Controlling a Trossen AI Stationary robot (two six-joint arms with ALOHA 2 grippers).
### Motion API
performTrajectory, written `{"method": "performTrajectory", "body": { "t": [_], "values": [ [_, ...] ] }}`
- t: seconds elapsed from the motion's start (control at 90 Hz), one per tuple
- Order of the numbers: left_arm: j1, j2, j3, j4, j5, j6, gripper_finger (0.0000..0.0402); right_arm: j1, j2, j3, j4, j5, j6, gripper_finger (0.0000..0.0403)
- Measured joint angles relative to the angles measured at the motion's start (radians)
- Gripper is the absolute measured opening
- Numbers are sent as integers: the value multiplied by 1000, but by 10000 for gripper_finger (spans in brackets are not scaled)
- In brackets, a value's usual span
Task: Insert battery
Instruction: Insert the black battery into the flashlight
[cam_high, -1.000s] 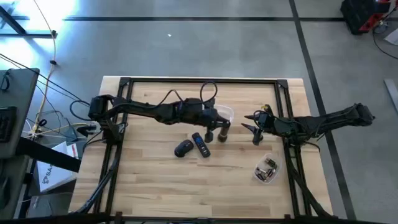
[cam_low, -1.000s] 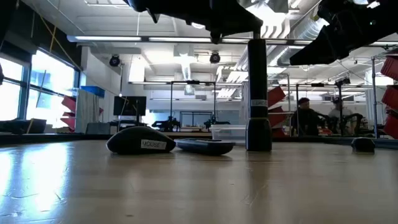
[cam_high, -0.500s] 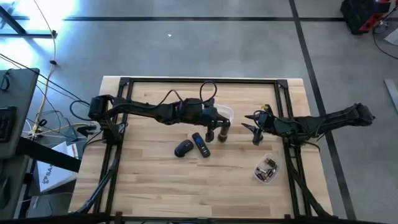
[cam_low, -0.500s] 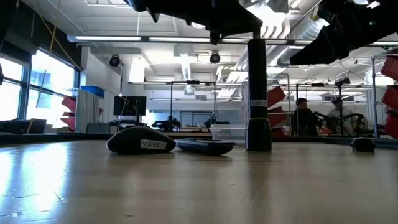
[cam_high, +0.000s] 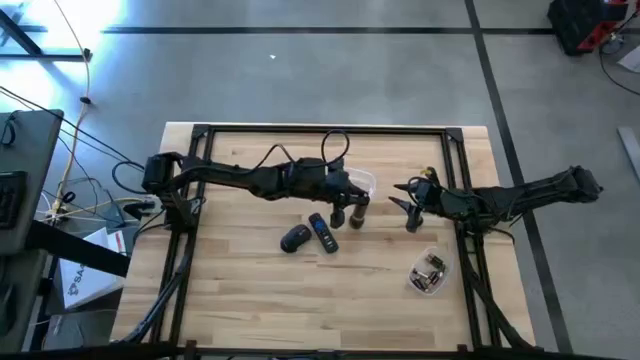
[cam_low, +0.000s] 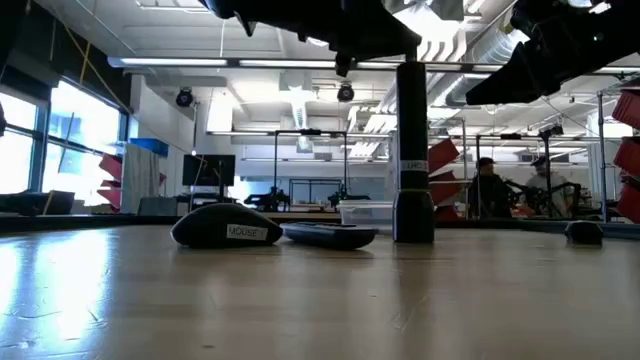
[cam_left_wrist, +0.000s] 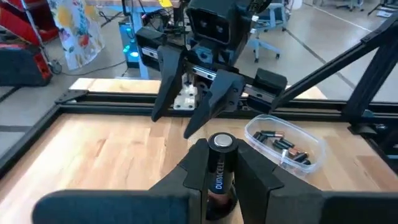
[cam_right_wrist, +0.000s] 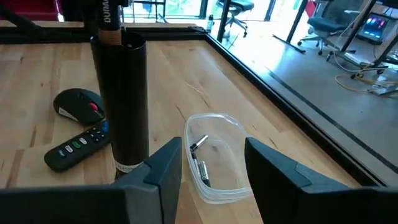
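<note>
While the high view looks unchanged over the last second, the left gripper (cam_high: 347, 203) hangs over the upright tube (cam_high: 358, 212) at mid-table. The right gripper (cam_high: 408, 207) waits at the tube's 3 o'clock. The mouse (cam_high: 295, 239) and remote (cam_high: 323, 232) lie at its 8 o'clock, a battery tub (cam_high: 430, 272) at 4 o'clock and a second tub (cam_high: 364, 183) at 12. The battery itself cannot be made out from up here.

Across the low view, the tube (cam_low: 413, 150) stands a touch further toward 9 o'clock than half a second ago. I judge that the arm is nudging it while seating the cell, so the base may skid. The tube's mouth and the battery are lost behind the dark arm overhead.

Only the left wrist view shows the grip. The left gripper (cam_left_wrist: 219, 177) is closed on the battery (cam_left_wrist: 219, 169), which stands upright with its cap up. The right gripper (cam_left_wrist: 193, 102) faces it with fingers spread. The tube's dark mouth shows beneath.

Finally, the right wrist view supplies the depth. The battery (cam_right_wrist: 111, 17) stands in the mouth of the tube (cam_right_wrist: 127, 106) with most of its length above the rim, so insertion has begun but is not done. The right gripper (cam_right_wrist: 211, 180) is wide and empty.
</note>
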Motion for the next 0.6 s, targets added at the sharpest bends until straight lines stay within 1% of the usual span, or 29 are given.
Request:
{"method": "performTrajectory", "body": {
  "t": [0.2,0.467,0.6],
  "values": [
    [0,0,0,0,9,-6,35,0,0,0,0,0,1,142],
    [1,1,0,-38,-5,-2,35,0,0,0,0,0,8,142],
    [1,7,0,-27,-14,-1,35,0,0,0,0,0,9,142]
  ]
}}
